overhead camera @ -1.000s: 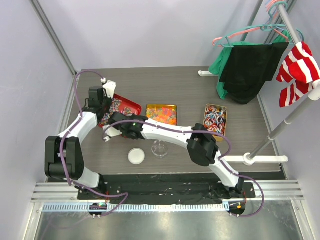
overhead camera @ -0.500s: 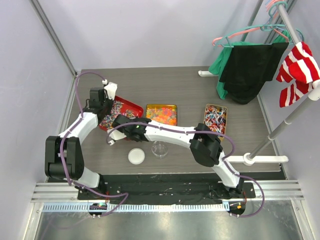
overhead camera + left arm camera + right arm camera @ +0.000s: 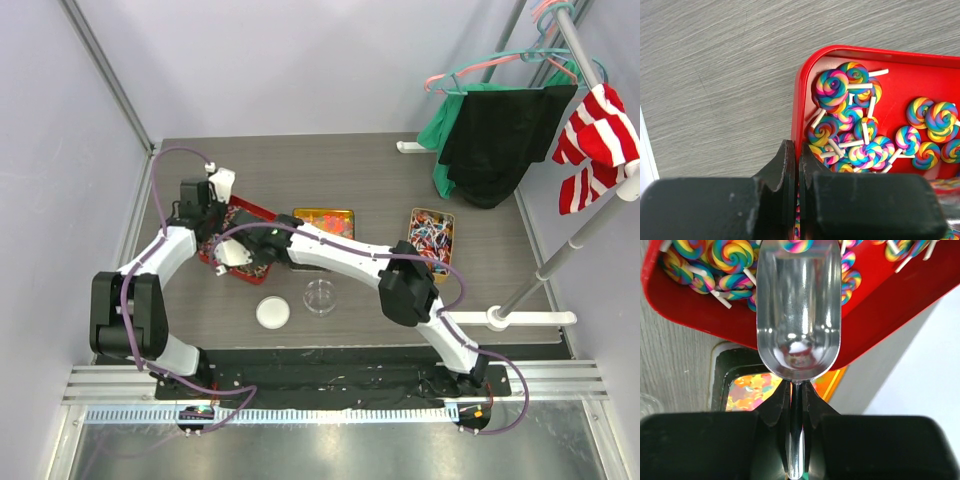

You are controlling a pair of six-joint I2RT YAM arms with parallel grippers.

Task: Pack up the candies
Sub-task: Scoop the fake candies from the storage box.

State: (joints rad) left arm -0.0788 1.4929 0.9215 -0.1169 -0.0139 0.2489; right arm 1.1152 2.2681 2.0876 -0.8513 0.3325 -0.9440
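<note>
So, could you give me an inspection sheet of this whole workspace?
Surface: grey wood-grain table.
Job's things: lollipops in red tray; gummies and wrapped sweets to its right; glass cup and white lid nearer the arms.
Clutter: nothing seen.
Pincers: left pincer shut on red tray's rim; right pincer shut on scoop, tip at the lollipops.
Cables: purple cables loop along both arms.
Surroundings: rack of hanging clothes at right; plain walls.
</note>
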